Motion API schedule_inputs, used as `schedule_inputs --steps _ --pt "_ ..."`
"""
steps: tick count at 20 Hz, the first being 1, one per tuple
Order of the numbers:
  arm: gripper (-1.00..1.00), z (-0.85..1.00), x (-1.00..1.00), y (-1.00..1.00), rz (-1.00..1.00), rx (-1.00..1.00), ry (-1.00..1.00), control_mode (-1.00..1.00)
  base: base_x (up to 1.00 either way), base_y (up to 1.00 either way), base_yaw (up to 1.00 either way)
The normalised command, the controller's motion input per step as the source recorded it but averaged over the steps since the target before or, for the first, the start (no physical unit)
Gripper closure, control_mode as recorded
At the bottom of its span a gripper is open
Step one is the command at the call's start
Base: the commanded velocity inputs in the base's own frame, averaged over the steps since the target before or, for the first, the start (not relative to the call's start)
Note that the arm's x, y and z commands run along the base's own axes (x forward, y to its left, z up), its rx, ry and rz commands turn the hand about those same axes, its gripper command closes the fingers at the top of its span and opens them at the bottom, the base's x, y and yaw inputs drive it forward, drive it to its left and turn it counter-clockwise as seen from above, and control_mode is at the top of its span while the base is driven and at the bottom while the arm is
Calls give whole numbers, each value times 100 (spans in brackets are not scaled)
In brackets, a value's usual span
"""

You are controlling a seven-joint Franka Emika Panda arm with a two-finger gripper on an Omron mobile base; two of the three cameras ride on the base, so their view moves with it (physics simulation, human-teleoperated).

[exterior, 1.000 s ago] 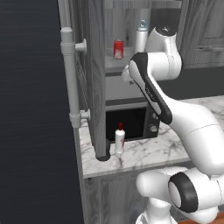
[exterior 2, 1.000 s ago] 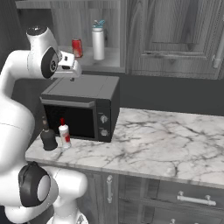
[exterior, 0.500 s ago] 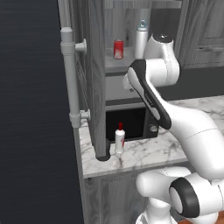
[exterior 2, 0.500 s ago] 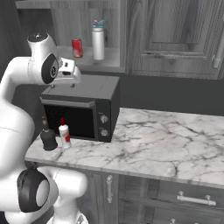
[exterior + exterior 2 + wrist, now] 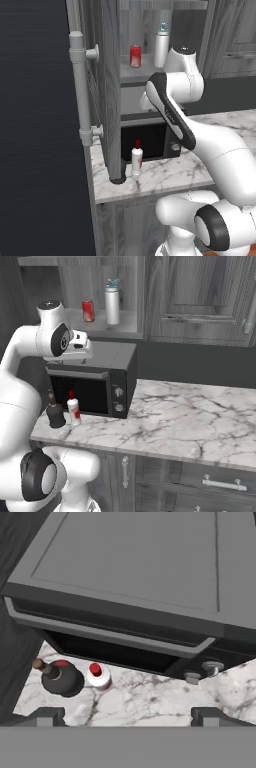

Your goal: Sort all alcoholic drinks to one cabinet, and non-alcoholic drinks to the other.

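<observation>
Red soda can (image 5: 135, 56) and the pale-grey bottle (image 5: 161, 46) share the open cabinet shelf (image 5: 131, 74) at twelve o'clock in the left base view; the white red-capped bottle (image 5: 136, 158) stands on the marble counter (image 5: 165, 176) at six.

From the right base view, the dark bottle (image 5: 54, 412) stands just beside it, before the microwave (image 5: 95, 378).

Hand view: both bottles at eight o'clock, the gripper (image 5: 126, 716) spread wide, holding nothing.
</observation>
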Motion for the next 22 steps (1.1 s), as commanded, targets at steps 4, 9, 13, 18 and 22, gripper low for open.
schedule_inputs --steps 4,9,13,18,22 --pt "-100 -29 -8 0 3 3 10 -100 0 0 0" --pt "-100 -34 -11 0 3 4 7 -100 0 0 0" --pt "-100 -36 -8 0 3 6 6 -100 0 0 0" --pt "-100 -33 -2 0 3 5 4 -100 0 0 0" --pt "-100 -24 0 0 4 0 0 -100 0 0 0"
